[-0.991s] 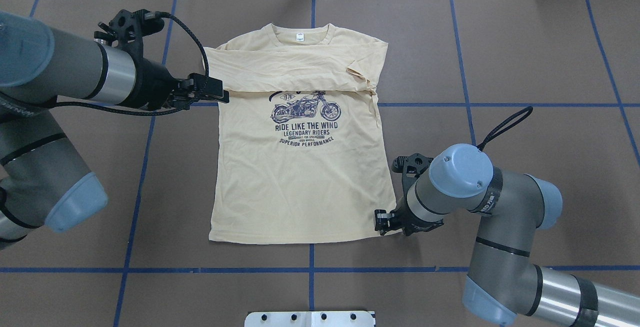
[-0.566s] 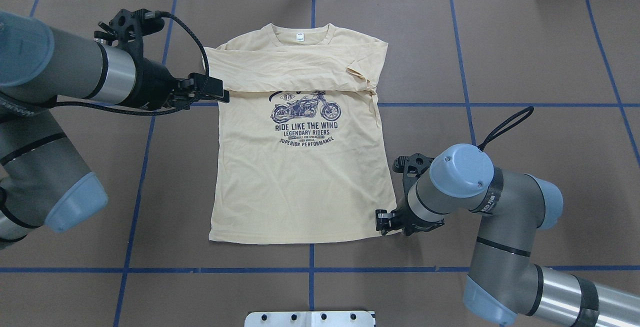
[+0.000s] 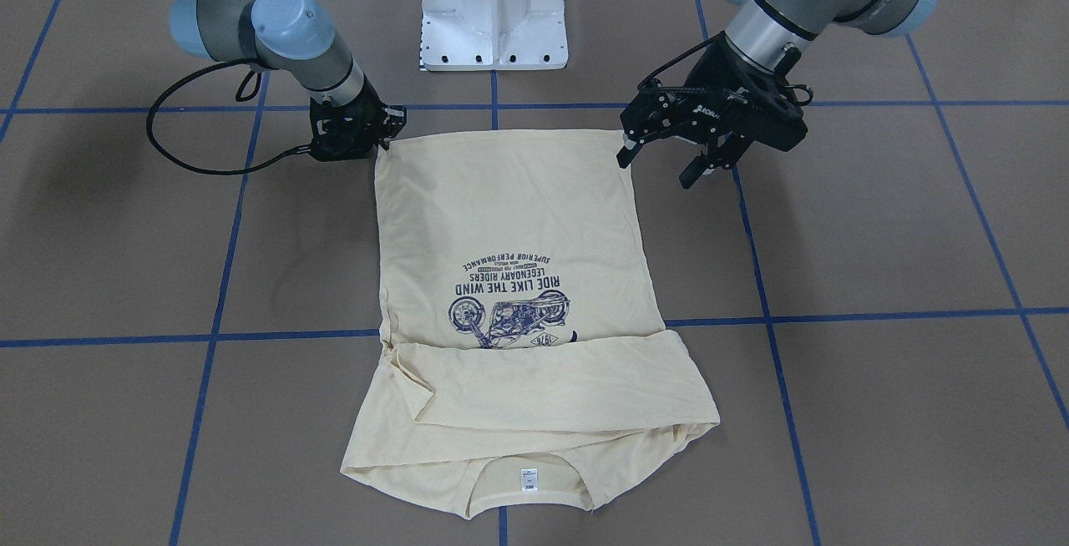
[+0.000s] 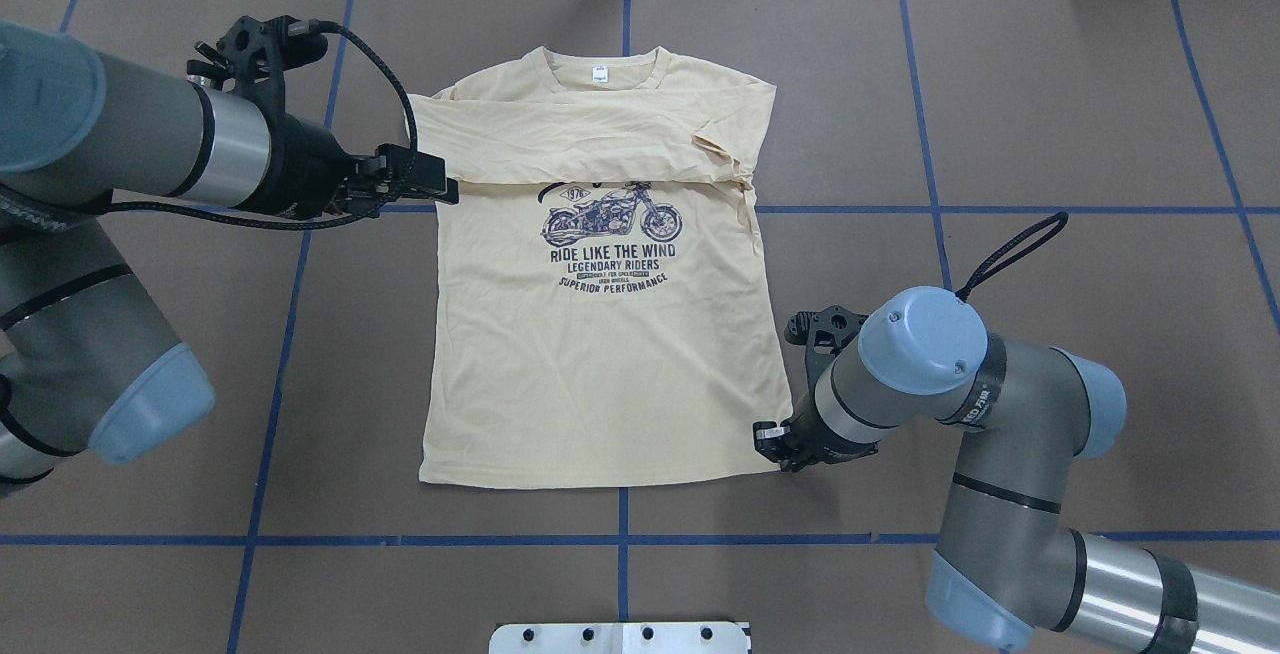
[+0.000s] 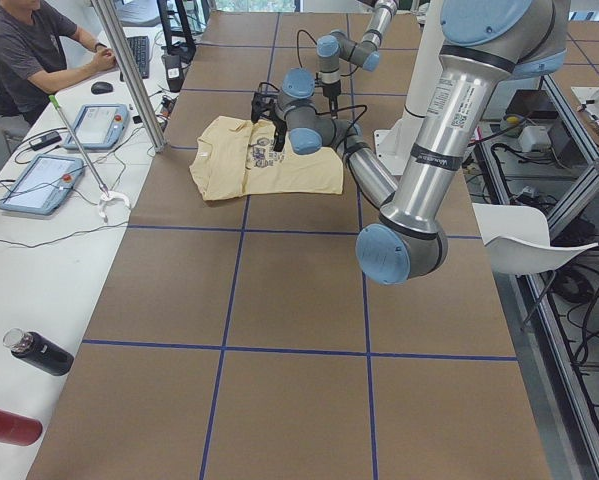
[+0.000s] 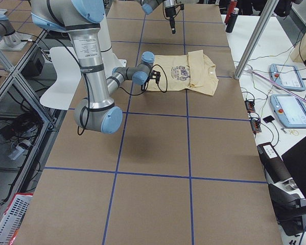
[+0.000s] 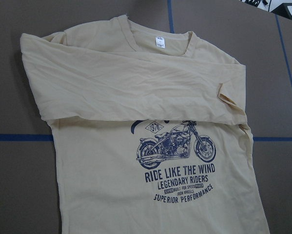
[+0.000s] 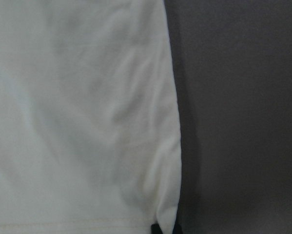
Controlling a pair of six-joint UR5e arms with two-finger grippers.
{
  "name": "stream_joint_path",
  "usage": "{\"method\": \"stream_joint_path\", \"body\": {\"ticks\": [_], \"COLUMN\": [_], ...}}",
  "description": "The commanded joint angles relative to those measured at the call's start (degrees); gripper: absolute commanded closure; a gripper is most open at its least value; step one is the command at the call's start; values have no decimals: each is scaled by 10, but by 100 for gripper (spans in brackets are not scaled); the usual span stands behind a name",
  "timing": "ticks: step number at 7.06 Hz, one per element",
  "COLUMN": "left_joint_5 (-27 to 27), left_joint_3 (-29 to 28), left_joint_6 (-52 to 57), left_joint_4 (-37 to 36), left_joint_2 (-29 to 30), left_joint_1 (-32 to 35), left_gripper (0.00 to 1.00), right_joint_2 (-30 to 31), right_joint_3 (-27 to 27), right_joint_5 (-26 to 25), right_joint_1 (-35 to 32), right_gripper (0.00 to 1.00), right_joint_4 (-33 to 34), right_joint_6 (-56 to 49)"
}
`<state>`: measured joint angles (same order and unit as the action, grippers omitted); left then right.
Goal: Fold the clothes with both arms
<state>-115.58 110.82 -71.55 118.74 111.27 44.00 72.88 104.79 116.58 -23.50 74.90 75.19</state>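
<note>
Right gripper [image 4: 768,434] is closing at the shirt [image 4: 600,384] hem corner at 5 o'clock, fingers narrow (clamped or not, cannot tell); left gripper [image 3: 656,169] unmoved, fingers wide, so a corner pick looks near.

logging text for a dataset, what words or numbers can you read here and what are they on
"1976": badge in the T-shirt print
"RIDE LIKE THE WIND": same print
"LEGENDARY RIDERS": same print
"IRON WHEELS": same print
"SUPERIOR PERFORMANCE": same print
Fine line under "LEGENDARY RIDERS": "BUILT FOR SPEED", the rest too small
Neck label: too small
Lettering on left gripper: blurred
</note>
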Motion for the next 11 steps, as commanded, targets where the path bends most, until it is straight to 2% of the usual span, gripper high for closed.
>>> {"method": "stream_joint_path", "body": {"ticks": [1,3,5,6,7,9,11], "left_joint_5": [0,0,0,26,108,172,193], "left_joint_3": [0,7,39,38,34,32,20], "left_joint_6": [0,-2,-23,-66,-94,-125,-126], "left_joint_4": [0,-1,-3,-4,-17,-81,-96], "left_joint_2": [0,-14,-54,-55,-57,-54,-59], "left_joint_1": [1,3,-7,-49,-122,-197,-229], "left_gripper": [1,1,1,1,1,1,1], "right_joint_2": [0,-2,-5,-5,-6,-7,-12], "right_joint_3": [6,25,30,30,30,30,30], "right_joint_5": [3,1,-2,-5,-6,-6,-2], "right_joint_1": [-1,-2,-6,-5,-7,-12,-24], "right_gripper": [100,100,100,100,100,100,100], "right_joint_4": [-4,-3,-5,-5,-5,-5,-5], "right_joint_6": [0,1,7,41,40,42,45]}}
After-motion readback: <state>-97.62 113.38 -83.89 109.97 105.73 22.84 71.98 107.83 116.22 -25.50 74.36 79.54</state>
